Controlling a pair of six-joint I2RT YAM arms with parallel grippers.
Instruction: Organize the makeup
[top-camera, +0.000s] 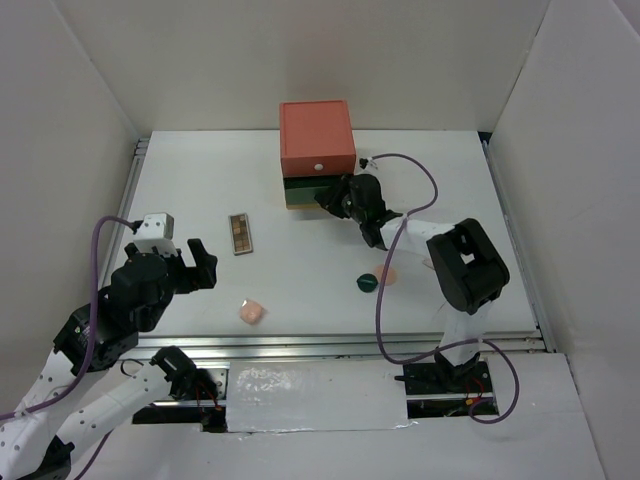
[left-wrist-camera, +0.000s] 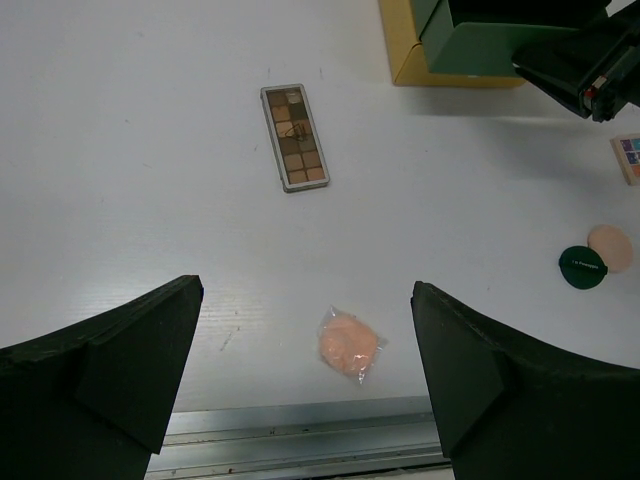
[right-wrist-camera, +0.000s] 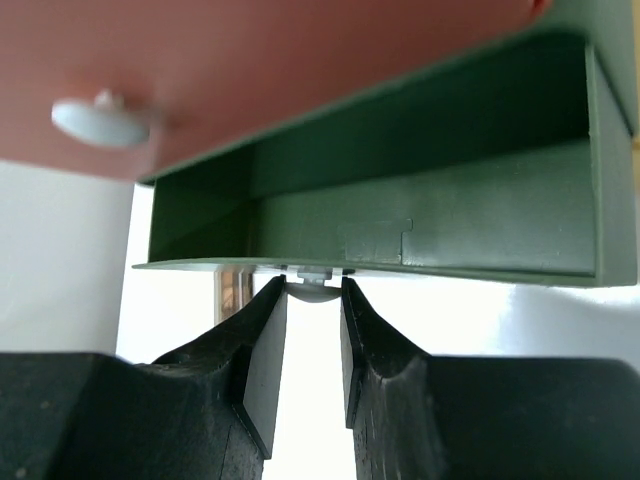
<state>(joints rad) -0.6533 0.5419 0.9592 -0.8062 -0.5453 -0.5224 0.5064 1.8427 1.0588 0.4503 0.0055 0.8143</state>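
Observation:
My right gripper (right-wrist-camera: 313, 290) is shut on the small white knob (right-wrist-camera: 313, 279) of the green drawer (right-wrist-camera: 400, 205), which stands pulled out and empty under the red drawer (right-wrist-camera: 300, 60). It also shows in the top view (top-camera: 338, 200). My left gripper (left-wrist-camera: 305, 292) is open and empty above the table's near left. A wrapped peach puff (left-wrist-camera: 350, 345) lies between its fingers, well below them. A brown palette (left-wrist-camera: 294, 137) lies farther out. A dark green compact (left-wrist-camera: 584, 267) touches a second peach puff (left-wrist-camera: 611, 247). A multicolour palette (left-wrist-camera: 630, 158) shows at the right edge. The green tubes are out of view.
The stacked drawer box (top-camera: 316, 138) stands at the back centre, with a yellow drawer (left-wrist-camera: 410, 60) at its bottom. The right arm (top-camera: 465, 265) and its purple cable (top-camera: 425, 185) lie over the table's right half. White walls enclose the table. A metal rail (left-wrist-camera: 300, 435) runs along the near edge.

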